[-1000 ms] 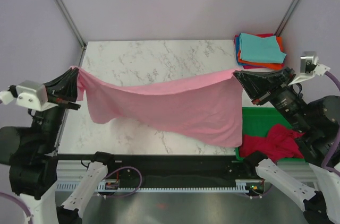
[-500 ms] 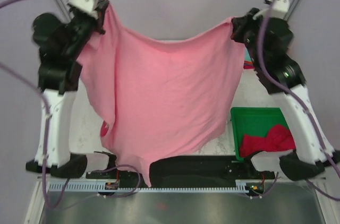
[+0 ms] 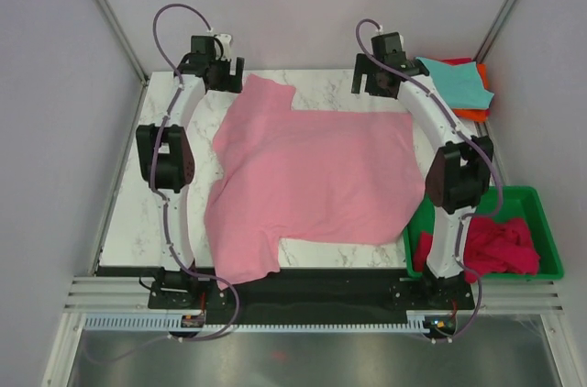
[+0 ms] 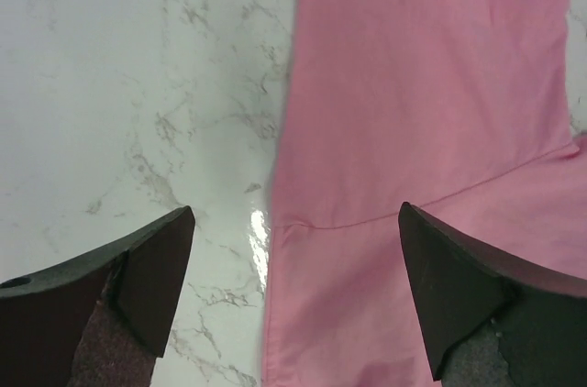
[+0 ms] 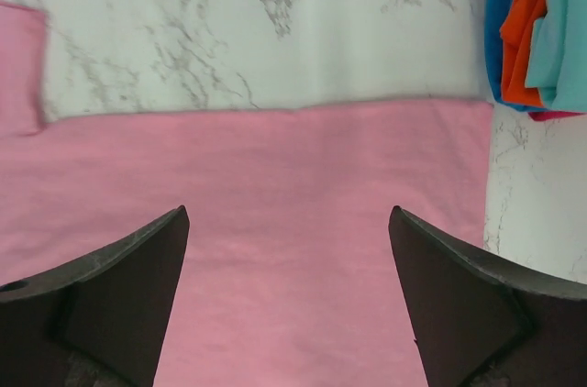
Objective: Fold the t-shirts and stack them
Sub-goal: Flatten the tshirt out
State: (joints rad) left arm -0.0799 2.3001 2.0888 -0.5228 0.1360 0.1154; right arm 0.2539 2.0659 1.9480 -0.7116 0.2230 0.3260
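Across the white marble worktop (image 3: 128, 213) lies the light pink cloth t-shirt (image 3: 312, 181), spread flat. Both arms (image 3: 170, 158) reach far forward, the left gripper (image 3: 220, 73) and right gripper (image 3: 374, 81) spread wide above its far corners; half a second ago they held it aloft.

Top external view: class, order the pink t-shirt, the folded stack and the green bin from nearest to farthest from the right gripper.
1. Pink t-shirt, directly below the right gripper.
2. Folded stack, far right corner.
3. Green bin, near right side.
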